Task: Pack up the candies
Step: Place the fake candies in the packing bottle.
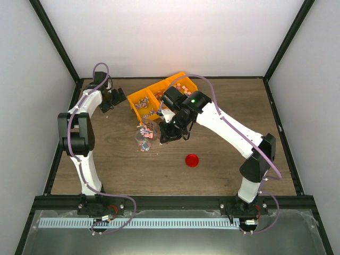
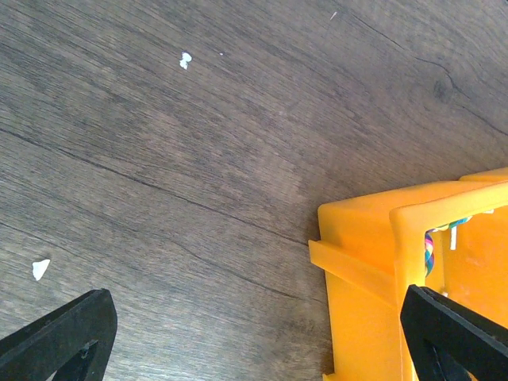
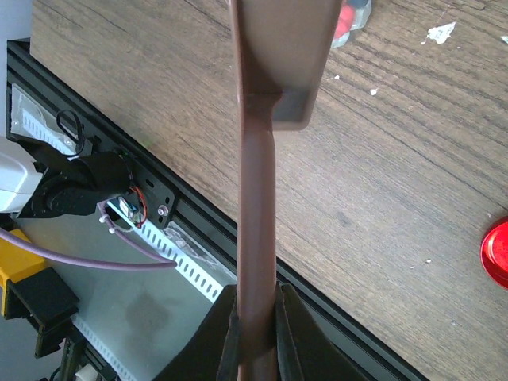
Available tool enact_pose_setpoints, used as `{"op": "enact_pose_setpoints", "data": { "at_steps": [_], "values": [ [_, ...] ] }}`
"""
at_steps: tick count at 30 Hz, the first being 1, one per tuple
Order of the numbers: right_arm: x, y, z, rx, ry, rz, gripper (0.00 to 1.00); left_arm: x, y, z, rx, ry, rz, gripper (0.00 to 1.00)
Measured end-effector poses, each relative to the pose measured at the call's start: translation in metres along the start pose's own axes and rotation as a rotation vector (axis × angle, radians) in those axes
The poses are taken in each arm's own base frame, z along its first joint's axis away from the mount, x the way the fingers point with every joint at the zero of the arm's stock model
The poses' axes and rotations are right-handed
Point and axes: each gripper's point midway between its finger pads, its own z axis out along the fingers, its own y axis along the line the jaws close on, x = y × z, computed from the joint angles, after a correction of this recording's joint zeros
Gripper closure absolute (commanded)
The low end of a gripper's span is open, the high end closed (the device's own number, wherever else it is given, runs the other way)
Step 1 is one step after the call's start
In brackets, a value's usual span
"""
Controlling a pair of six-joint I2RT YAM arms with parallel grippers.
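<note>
The candies are tiny multicoloured pieces lying in the yellow bins (image 1: 159, 98). Some candies (image 1: 144, 144) sit in the small clear jar (image 1: 144, 138), and a few show at the scoop's tip just above it. My right gripper (image 1: 172, 132) is shut on the handle of a brown scoop (image 3: 257, 198). The scoop's head (image 3: 282, 55) reaches toward the jar (image 3: 351, 17). My left gripper (image 1: 109, 99) is open and empty beside the bins' left end. In the left wrist view the left gripper (image 2: 255, 317) straddles the bin's corner (image 2: 365, 254), low over the table.
The round red lid (image 1: 192, 160) lies on the table in front of the right gripper, and its edge shows in the right wrist view (image 3: 497, 252). White crumbs (image 2: 185, 59) dot the wooden table. The black table frame (image 3: 198, 214) runs along the near edge.
</note>
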Motion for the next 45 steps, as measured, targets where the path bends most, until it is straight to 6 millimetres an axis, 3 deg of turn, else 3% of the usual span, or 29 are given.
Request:
{"op": "enact_pose_setpoints", "data": {
  "at_steps": [19,45],
  "values": [
    [0.008,-0.007,0.009,0.016,0.024,0.007,0.99,0.002,-0.002,0.001,0.012,0.008,-0.001,0.0],
    [0.008,-0.008,0.004,0.04,0.001,0.008,0.99,0.002,-0.003,0.001,0.019,0.009,0.0,0.0]
  ]
}}
